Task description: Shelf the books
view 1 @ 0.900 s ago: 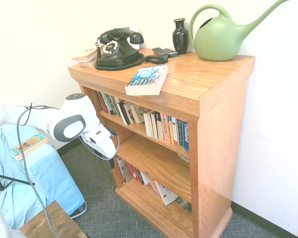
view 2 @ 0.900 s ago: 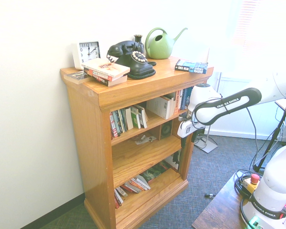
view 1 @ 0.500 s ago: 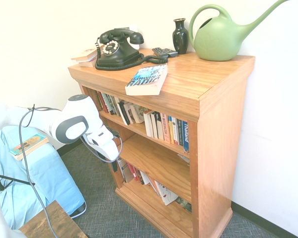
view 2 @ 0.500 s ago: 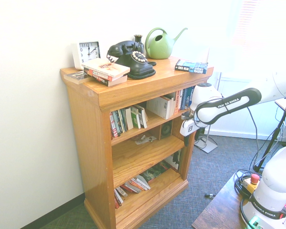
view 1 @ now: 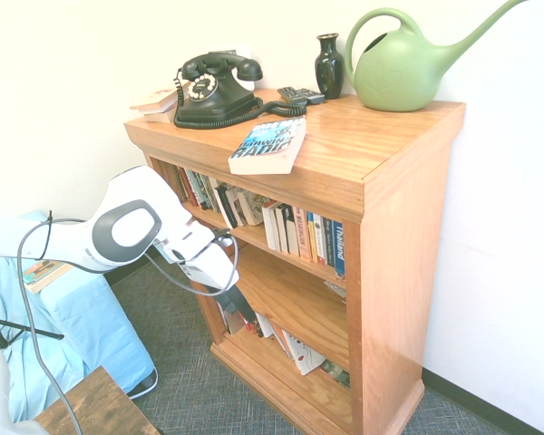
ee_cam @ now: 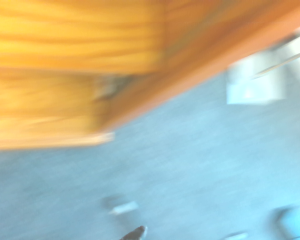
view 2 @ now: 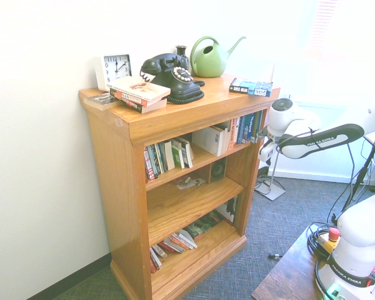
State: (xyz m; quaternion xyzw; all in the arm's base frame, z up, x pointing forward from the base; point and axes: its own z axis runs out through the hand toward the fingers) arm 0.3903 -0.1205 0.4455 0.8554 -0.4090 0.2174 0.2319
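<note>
The white arm reaches in beside the front corner of the wooden bookcase point(view 1: 381, 227), at the height of the middle shelf. Its gripper point(view 1: 238, 302) points down at a slant toward the grey carpet point(view 2: 269, 250). In the first exterior view the two dark fingers stand apart, and nothing is between them. In the second exterior view the gripper is mostly hidden behind the side of the bookcase. The wrist view is strongly blurred; it shows orange wood, grey carpet and some white objects at the right.

The blue-and-white book point(view 1: 268, 144) lies flat on the top of the bookcase, near the front edge, with its cover up and the big letters visible. It is well above the gripper and apart from it.

Behind the book stands a black telephone point(view 1: 214, 89) with a coiled cord. Beside it, further back, there is a small dark vase point(view 1: 328, 65) and a green watering can point(view 1: 403, 63) near the wall. In the second exterior view a white clock point(view 2: 115, 67) and a small stack of books point(view 2: 139, 93) are at the other end of the top.

The upper shelf holds a row of books point(view 1: 304, 234), some upright and some leaning. More books lean on the bottom shelf point(view 1: 295, 349).
</note>
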